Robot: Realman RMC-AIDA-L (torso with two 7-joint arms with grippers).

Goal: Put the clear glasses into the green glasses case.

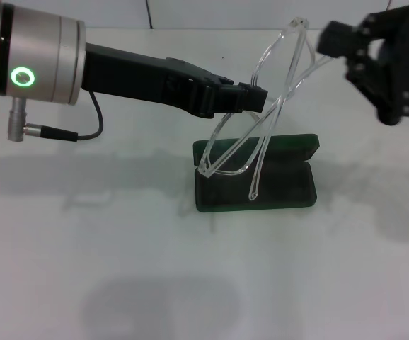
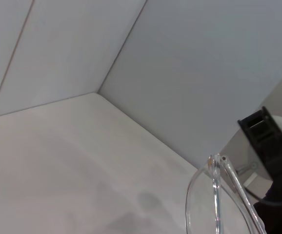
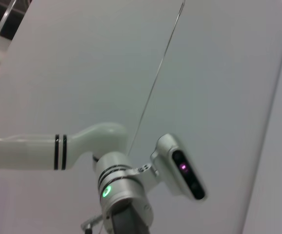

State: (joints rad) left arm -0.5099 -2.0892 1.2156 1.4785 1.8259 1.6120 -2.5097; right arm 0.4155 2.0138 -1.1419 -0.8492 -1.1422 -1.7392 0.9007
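Item: clear glasses [image 1: 265,117]. Location: aloft over the counter [image 1: 119,269], directly above the open case, tilted steeply so one lens rim hangs low and one temple arm trails down toward the lining, the other reaching up to the right. In the left wrist view one lens rim and hinge [image 2: 214,195] fill the lower corner.

Item: green glasses case [image 1: 257,173]. Location: flat on the counter, centre of my head view, lid laid back open away from the robot, dark interior exposed. Nothing is inside it.

Item: left tool [image 1: 250,99]. Reaches in from the left at mid-height; its tip meets the frame about the middle, and I read it as pinched together on the glasses.

Item: right tool [image 1: 335,42]. Raised at the upper right, its black tip at the far end of one temple arm. I cannot tell whether it grips that arm or merely sits beside it.

Step in hand, as I judge it: folding a temple arm with the right tool while the left holds the frame nearly still. The glasses are held between both arms above the case, not yet lowered.

Next move, my assessment: level the frame so its long axis runs with the case, finish folding the temple arms so they clear the near wall, then lower it. The steep tilt is the chief difficulty; a trailing arm tip could catch the rim and shift the case.
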